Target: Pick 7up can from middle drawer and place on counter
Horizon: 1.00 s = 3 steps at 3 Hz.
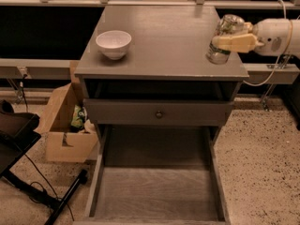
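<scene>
While the 7up can (pixel 228 26) is held at the counter's (pixel 168 36) right front corner: level it, lower straight down, set it inboard of the edge before release.
7up can: tilted; base's height and contact with the counter unclear.
Gripper (pixel 220 42): fingers (pixel 236 43) closed on the can's middle.
Arm: reaches in level from the right.
Middle drawer (pixel 157 191): pulled out below.
White bowl (pixel 114 42): counter's left, well apart.

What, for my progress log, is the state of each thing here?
Can: gripped by the claw, slightly tilted, at the counter's right front corner.
Claw: shut on the can, reaching in from the right.
Middle drawer: open, empty.
Knob drawer: pushed in.
Bowl: upright, empty, on the counter.
Box: open, on the floor.
</scene>
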Each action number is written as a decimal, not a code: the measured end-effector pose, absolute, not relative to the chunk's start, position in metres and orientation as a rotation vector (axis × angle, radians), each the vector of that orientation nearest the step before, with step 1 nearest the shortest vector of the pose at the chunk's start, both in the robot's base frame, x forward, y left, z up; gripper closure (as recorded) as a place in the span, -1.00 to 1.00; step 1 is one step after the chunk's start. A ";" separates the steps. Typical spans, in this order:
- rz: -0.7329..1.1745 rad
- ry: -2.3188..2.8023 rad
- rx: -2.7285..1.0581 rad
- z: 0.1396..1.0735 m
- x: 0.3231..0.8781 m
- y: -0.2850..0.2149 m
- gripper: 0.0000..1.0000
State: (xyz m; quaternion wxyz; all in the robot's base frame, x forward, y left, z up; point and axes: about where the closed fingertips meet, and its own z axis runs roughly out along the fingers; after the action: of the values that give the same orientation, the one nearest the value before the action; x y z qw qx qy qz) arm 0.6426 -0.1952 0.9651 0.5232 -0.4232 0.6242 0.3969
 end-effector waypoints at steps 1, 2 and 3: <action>0.891 1.517 -0.988 0.983 0.678 -0.176 1.00; 0.816 1.582 -0.987 0.952 0.730 -0.144 1.00; 0.768 1.649 -1.006 0.905 0.758 -0.123 1.00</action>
State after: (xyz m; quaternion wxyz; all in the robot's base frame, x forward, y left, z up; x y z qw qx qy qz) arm 0.7576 -0.1235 0.9045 0.5066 -0.4171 0.6840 0.3186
